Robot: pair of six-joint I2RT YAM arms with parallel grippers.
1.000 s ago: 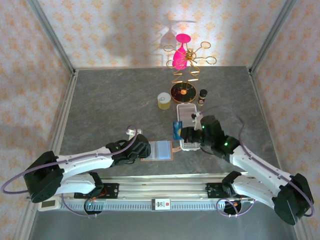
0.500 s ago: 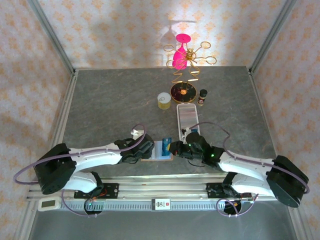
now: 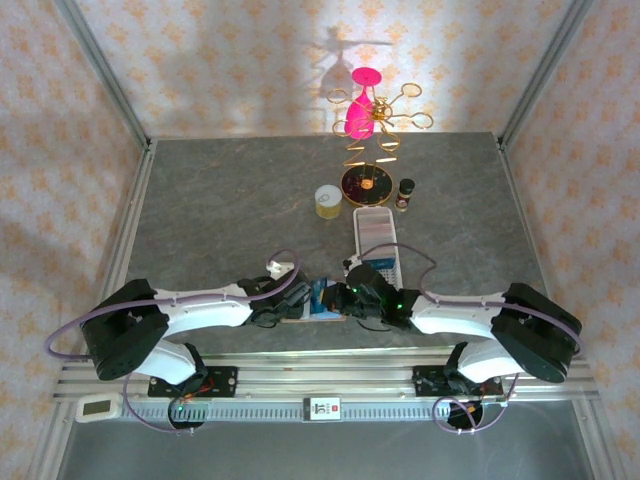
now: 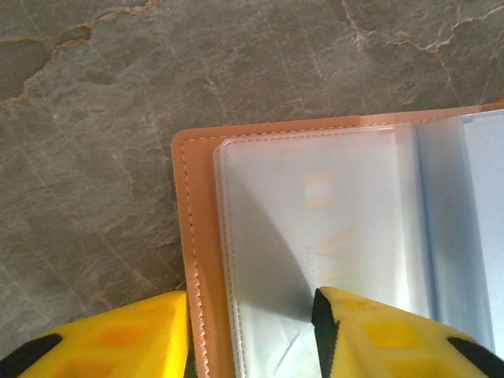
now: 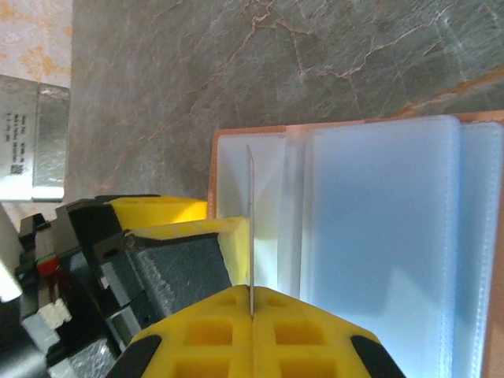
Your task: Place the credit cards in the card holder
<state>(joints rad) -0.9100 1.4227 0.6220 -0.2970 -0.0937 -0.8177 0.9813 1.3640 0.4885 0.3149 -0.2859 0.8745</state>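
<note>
The tan card holder (image 3: 318,312) lies open on the table, its pale clear sleeves facing up (image 4: 315,236). My left gripper (image 4: 252,315) is open and straddles its left leather edge. One yellow finger (image 4: 102,339) is over the table and the other (image 4: 394,335) rests on the first sleeve. My right gripper (image 5: 252,293) is shut on a blue credit card (image 3: 321,294). In the right wrist view the card (image 5: 250,220) shows edge-on as a thin line. It stands upright over the holder's (image 5: 378,220) leftmost sleeve, next to the left gripper (image 3: 292,303).
A long white tray (image 3: 378,238) lies just behind the right gripper (image 3: 342,297). Farther back stand a yellow cup (image 3: 328,201), a small dark bottle (image 3: 405,192) and a gold wire stand with a pink glass (image 3: 362,118). The metal rail (image 3: 320,385) runs along the near edge.
My right gripper has carried the blue card from beside the white tray leftward and nearer, down to the open holder. My left gripper has moved down onto the holder's edge.
</note>
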